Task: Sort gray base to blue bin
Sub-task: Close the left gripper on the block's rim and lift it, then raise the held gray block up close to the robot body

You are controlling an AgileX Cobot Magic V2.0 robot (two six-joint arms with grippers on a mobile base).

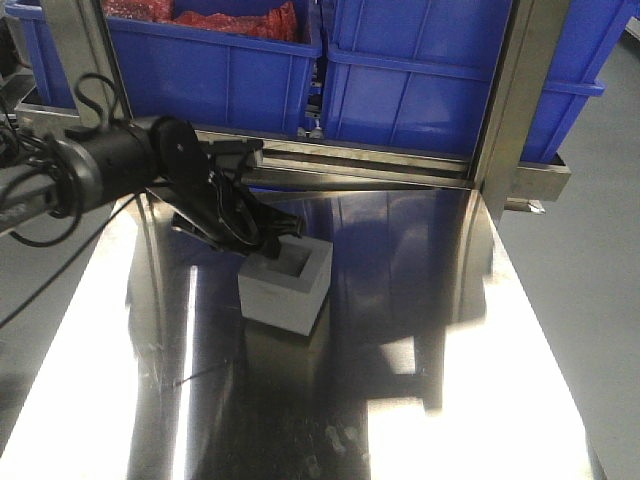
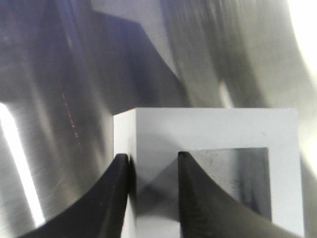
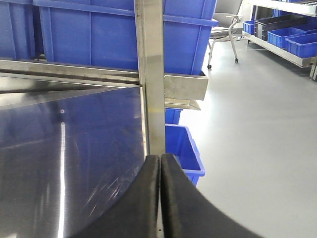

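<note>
- Base is held above the table, left of its middle; it looks rigid, matte, hollow and probably light.
- Left gripper pinches one wall of it, one finger inside the recess, which looks like a sound hold.
- Right gripper has its fingers pressed together, empty.
- Blue bin stands beyond the table's far edge; the rail and post stand in the way there.

Bright glare streaks across the steel table, left wrist view perhaps motion-blurred.

Shiny steel table, gray base held above it left of centre, recess facing up
</note>
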